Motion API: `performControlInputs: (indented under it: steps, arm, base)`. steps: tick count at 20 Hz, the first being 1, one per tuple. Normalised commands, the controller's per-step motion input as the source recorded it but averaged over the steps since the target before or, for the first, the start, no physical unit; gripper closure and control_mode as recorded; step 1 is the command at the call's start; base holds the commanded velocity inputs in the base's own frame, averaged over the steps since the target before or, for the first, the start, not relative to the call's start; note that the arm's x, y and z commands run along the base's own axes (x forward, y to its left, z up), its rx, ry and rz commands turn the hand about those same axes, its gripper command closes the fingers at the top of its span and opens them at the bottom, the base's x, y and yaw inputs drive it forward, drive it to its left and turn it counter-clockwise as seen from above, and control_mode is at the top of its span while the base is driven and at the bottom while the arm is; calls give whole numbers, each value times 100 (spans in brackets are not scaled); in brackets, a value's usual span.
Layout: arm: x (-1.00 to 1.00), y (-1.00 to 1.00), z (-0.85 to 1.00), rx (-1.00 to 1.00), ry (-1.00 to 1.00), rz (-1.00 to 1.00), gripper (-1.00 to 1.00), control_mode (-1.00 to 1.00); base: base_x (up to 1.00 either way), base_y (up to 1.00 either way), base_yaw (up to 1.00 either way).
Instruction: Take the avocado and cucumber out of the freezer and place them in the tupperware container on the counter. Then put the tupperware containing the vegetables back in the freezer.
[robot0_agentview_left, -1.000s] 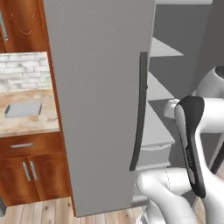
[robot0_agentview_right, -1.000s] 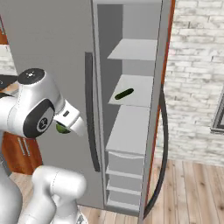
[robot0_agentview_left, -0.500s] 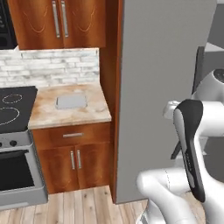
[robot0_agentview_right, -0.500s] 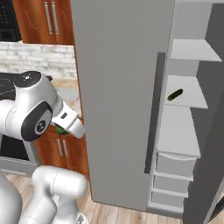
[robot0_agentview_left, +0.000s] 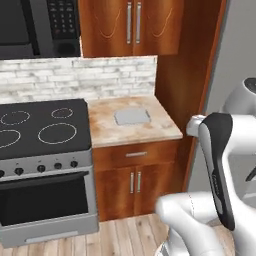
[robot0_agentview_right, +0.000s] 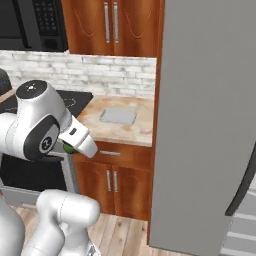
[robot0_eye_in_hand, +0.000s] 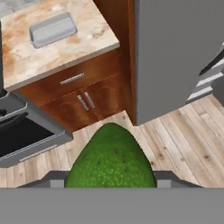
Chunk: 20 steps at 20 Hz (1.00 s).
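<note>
Avocado in hand, tray waiting on the counter

Left base view: the tupperware container (robot0_agentview_left: 132, 116) sits centre frame on the counter (robot0_agentview_left: 102, 131). Right base view: the end effector (robot0_agentview_right: 69, 146), left of centre, is clamped on the green avocado (robot0_agentview_right: 67, 147). Hand view: the avocado (robot0_eye_in_hand: 111, 157) sits bottom centre between the jaws, firm, rounded, probably slippery, best gripped at its widest; container upper left.

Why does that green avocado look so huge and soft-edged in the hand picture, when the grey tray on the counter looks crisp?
Hand view: the avocado sits right at the lens between the jaws, so it looms and looks coarse. Left base view: the tupperware container is small, evenly lit, with no glare.
</note>
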Motion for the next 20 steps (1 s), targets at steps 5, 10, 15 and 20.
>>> performControlInputs:
  steps: [5,10,15,20]
  arm:
    - [0,0,0,0,0,0,100,100]
    - [0,0,0,0,0,0,100,100]
    - [0,0,0,0,0,0,100,100]
    - [44,-3,-30,-1,2,0,100,-100]
  base:
    - [87,94,-3]
    - [83,57,-2]
    - [87,8,-1]
    - [14,0,0]
